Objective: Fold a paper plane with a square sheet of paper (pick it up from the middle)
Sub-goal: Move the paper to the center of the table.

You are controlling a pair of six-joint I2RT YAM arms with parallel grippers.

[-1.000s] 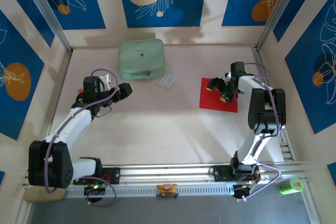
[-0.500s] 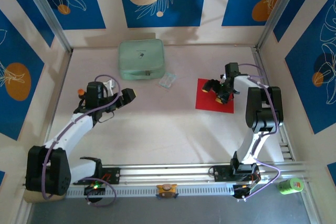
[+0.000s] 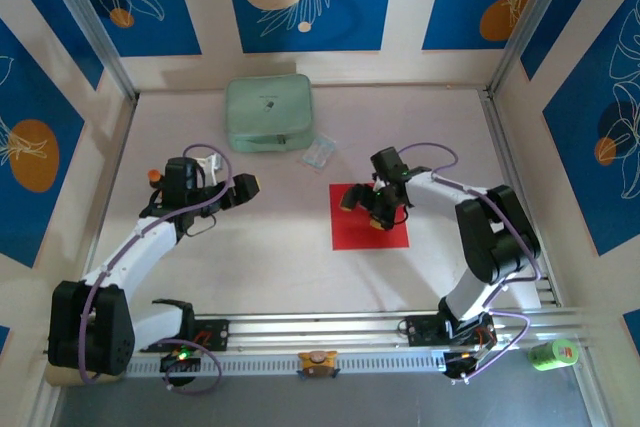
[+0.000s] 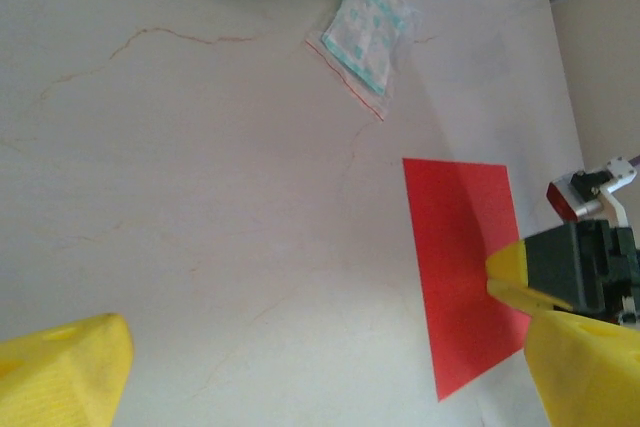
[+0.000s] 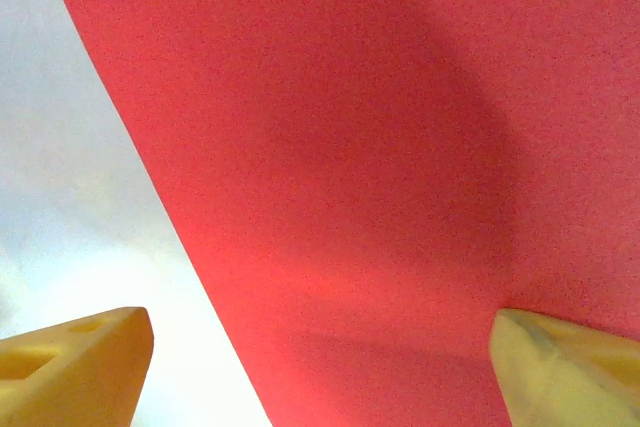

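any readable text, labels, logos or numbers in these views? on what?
No text can be read here.
pale green pouch: small dark mark on its top, too small to read.
small clear plastic packet: teal print, blurred, unreadable.
green container beyond the table's near right corner: a patch of label, too small to read.
square sheet of paper: plain red, no print.

Rear of the table (image 3: 280, 257): pale green pouch (image 3: 267, 113), with small clear packet (image 3: 320, 152) just beside its right front corner. Centre-right: square sheet of paper (image 3: 352, 234) lying flat, right pincer (image 3: 363, 209) spread wide over its upper half. Left: left pincer (image 3: 228, 177) spread wide, well apart from the paper.
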